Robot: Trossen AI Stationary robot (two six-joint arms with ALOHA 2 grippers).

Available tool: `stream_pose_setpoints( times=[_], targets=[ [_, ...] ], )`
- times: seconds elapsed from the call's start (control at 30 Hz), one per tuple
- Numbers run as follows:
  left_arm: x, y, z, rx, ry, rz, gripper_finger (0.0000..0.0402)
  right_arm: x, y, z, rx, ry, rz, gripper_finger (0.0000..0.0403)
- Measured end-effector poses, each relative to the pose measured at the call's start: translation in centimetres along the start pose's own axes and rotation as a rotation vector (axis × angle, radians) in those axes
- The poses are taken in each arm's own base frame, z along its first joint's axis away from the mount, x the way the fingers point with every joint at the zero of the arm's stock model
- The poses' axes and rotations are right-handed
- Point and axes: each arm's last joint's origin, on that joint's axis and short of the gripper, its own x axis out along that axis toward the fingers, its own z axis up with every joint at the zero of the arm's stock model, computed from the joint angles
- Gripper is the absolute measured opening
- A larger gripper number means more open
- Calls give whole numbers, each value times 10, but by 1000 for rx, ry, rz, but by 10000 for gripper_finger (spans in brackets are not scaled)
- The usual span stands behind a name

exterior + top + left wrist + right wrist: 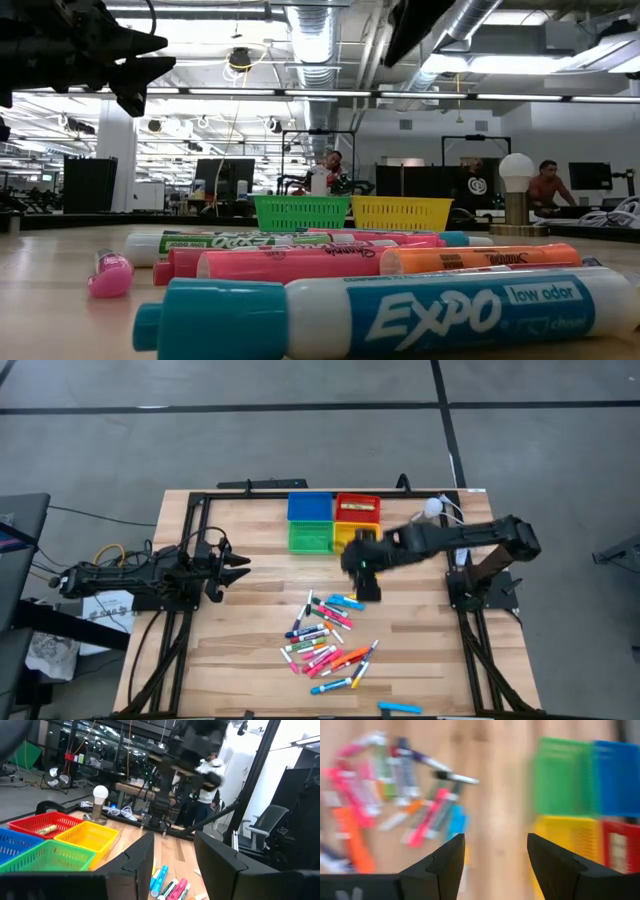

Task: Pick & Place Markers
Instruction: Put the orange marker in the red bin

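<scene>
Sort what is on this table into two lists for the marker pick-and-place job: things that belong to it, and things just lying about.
Belongs to the job:
- markers
- coloured trays
- right gripper, open, above the bare wood between the trays and the markers
- left gripper, waiting at the table's left

Lying about:
- light bulb
- white cable

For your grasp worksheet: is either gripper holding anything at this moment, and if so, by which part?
Nothing is held. The right gripper hangs open above the table beside the markers; the left gripper, also open and empty, waits at the left side.
</scene>
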Motion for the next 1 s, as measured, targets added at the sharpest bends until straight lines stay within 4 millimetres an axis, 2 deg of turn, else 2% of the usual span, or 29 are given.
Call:
stream_pose_setpoints(
  times=[0.23, 0.4, 0.67, 1.0],
  targets=[
    [1, 0, -1, 0, 8, 2, 141, 9, 68, 0, -56, 26, 144, 208],
    [1, 0, -1, 0, 11, 3, 141, 21, 104, -2, -81, 56, 195, 208],
    [1, 0, -1, 0, 7, 2, 141, 48, 145, -11, -175, 139, 211, 208],
    [1, 0, -1, 0, 6, 2, 141, 105, 177, -21, -253, 249, 201, 208]
  ],
)
